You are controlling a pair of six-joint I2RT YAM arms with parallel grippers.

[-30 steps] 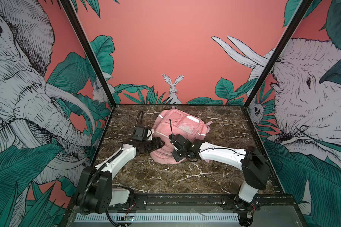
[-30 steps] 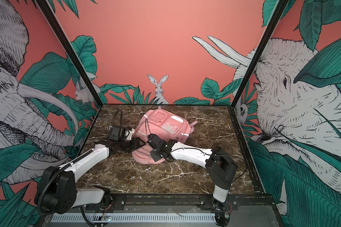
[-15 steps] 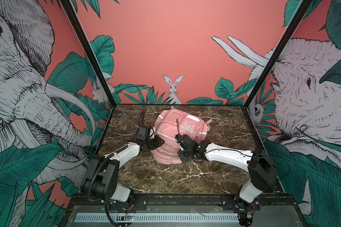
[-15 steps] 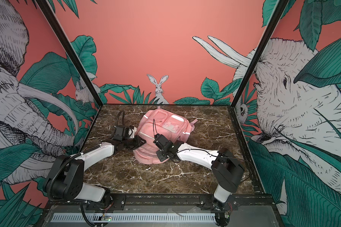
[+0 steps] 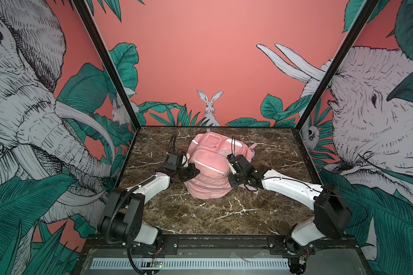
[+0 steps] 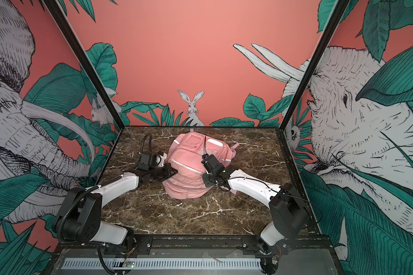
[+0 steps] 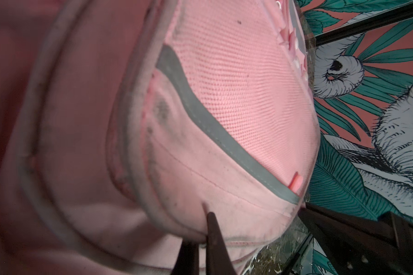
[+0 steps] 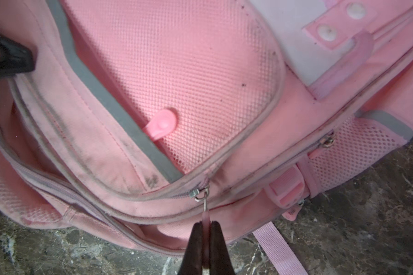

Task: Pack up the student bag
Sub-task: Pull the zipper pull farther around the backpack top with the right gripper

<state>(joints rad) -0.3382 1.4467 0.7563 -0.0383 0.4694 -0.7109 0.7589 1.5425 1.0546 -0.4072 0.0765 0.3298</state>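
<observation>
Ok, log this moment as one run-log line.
left tool: shut on student bag edge | right tool: shut on zipper pull | student bag: lying on marble table, pockets up

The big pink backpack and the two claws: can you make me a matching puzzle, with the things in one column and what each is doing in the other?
Things:
1. large soft pink fabric backpack
2. right gripper
3. left gripper
4. flat pink webbing strap

States:
A. trails out from under the backpack
B. shut on the pink zipper pull
C. lies on the dark marble tabletop, front pockets up
D. shut on the backpack's side edge

Pairs: 1-C, 2-B, 3-D, 4-A.
</observation>
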